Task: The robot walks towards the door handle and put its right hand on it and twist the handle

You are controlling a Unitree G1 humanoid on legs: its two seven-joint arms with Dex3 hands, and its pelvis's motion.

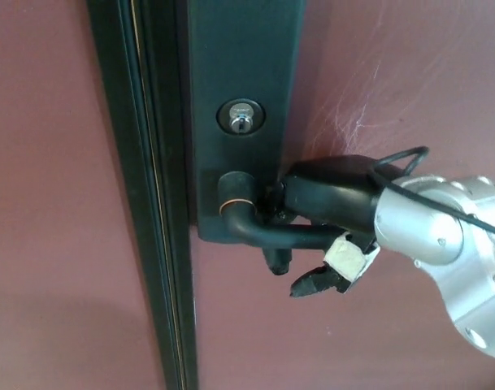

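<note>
A: Where's the handle (267, 234)?
B: On the dark plate (243, 65) below the lock (240, 118). The right hand (324, 213) lies over the lever, fingers wrapped on it.
A: And the twist?
B: Press straight down near the free end; keep the wrap tight.

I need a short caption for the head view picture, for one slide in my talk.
Right robot hand wrapped over the black lever door handle, below the keyhole cylinder on a dark red door.

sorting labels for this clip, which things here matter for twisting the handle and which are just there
Job: door handle; right hand wrapped over the lever.
Just there: keyhole; dark backplate; door frame strip; black cable at the wrist.
</note>
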